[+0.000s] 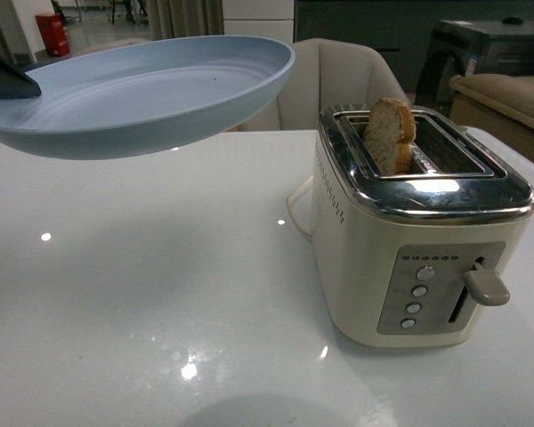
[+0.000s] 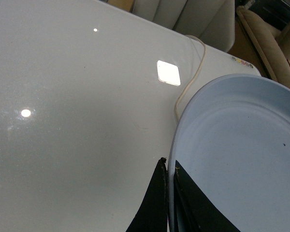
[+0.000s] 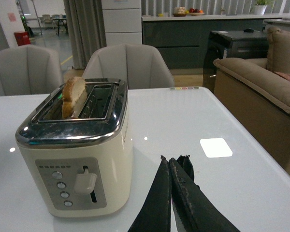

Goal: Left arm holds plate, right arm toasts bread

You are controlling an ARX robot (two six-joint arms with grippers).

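Observation:
The pale blue plate [image 1: 151,93] hangs in the air above the white table, left of the toaster [image 1: 418,231]. My left gripper [image 2: 168,164] is shut on the plate's rim [image 2: 173,145], one finger on each side; only a black corner of it [image 1: 4,80] shows in the front view. The bread [image 1: 390,133] stands up out of the toaster's left slot, its rounded end on top; it also shows in the right wrist view [image 3: 72,94]. My right gripper [image 3: 171,160] is shut and empty, high over the table to the right of the toaster [image 3: 77,150].
The toaster's lever [image 1: 485,286] sits at the top of its slot, beside several round buttons [image 1: 416,298]. Its cord [image 2: 191,77] runs over the white table [image 1: 160,294]. Grey chairs [image 3: 128,65] stand behind the table, a beige sofa [image 3: 261,92] to the right.

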